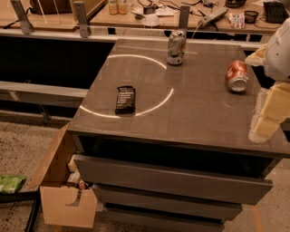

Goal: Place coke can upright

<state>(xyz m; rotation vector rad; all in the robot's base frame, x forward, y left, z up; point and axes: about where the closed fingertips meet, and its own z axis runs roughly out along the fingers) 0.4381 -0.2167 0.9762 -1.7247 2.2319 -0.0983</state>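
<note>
One coke can [237, 76] lies on its side near the right-hand edge of the dark grey counter [199, 113], its silver end turned towards the front and nothing touching it. Just to its right, at the border of the view, hangs the robot's single white arm [281, 50] with the cream-coloured gripper [267, 115] below it, over the counter's right edge and apart from the can; that gripper is wide open. A second can, green and white [176, 47], stands upright towards the back of the counter, well apart from the red one, so there are two cans in all. One dark snack bar [125, 99] in its wrapper lies flat on the left half, resting across a thin bright ring of light [168, 97] that curves over the surface. Under the counter I count three grey drawer fronts [172, 179], stepped one beneath the other. At the lower left an open cardboard box [68, 206] leans against the unit with a few small things inside that I cannot make out. A green packet [10, 183] lies on the speckled floor [27, 149] further left. Behind the counter runs a wooden desk [127, 18] crowded with cables, cups and a keyboard [275, 11].
</note>
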